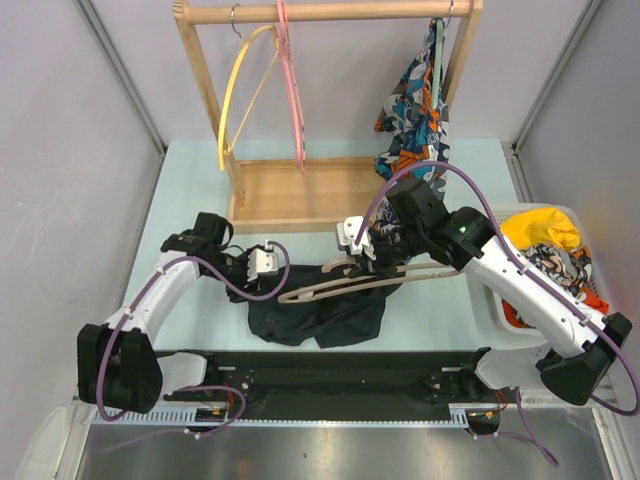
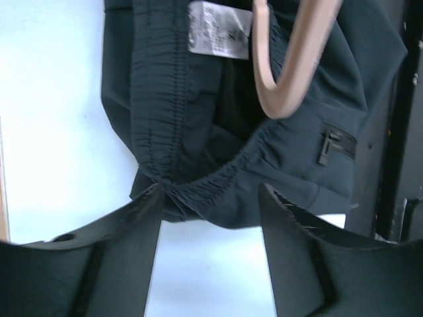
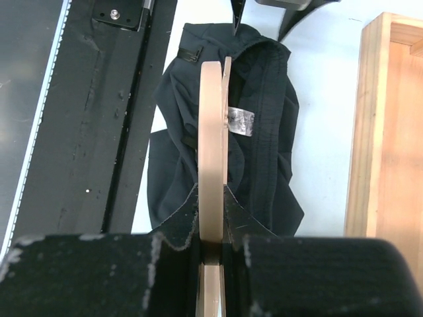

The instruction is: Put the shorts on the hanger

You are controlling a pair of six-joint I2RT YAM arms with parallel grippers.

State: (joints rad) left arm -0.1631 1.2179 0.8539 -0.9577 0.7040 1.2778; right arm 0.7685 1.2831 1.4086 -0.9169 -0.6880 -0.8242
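Observation:
The dark navy shorts (image 1: pixel 318 312) lie crumpled on the table, waistband toward the rack. The tan hanger (image 1: pixel 345 284) reaches across them, one end outside the waistband (image 2: pixel 285 72). My right gripper (image 1: pixel 368 260) is shut on the hanger's bar (image 3: pixel 211 132), pads pressed on both sides of it (image 3: pixel 211 198). My left gripper (image 1: pixel 262 262) stands open at the shorts' left edge. In the left wrist view its fingertips (image 2: pixel 149 198) straddle the bunched elastic waistband (image 2: pixel 198 188) with nothing clamped between them (image 2: pixel 210 198). The hanger's hook is visible just left of the right gripper.
A wooden rack (image 1: pixel 300 190) at the back carries a yellow hanger (image 1: pixel 240 90), a pink hanger (image 1: pixel 290 80) and a patterned garment (image 1: pixel 415 110). A white basket (image 1: pixel 500 310) with a yellow cloth (image 1: pixel 545 230) sits at the right. A black rail (image 1: pixel 330 370) runs along the near edge.

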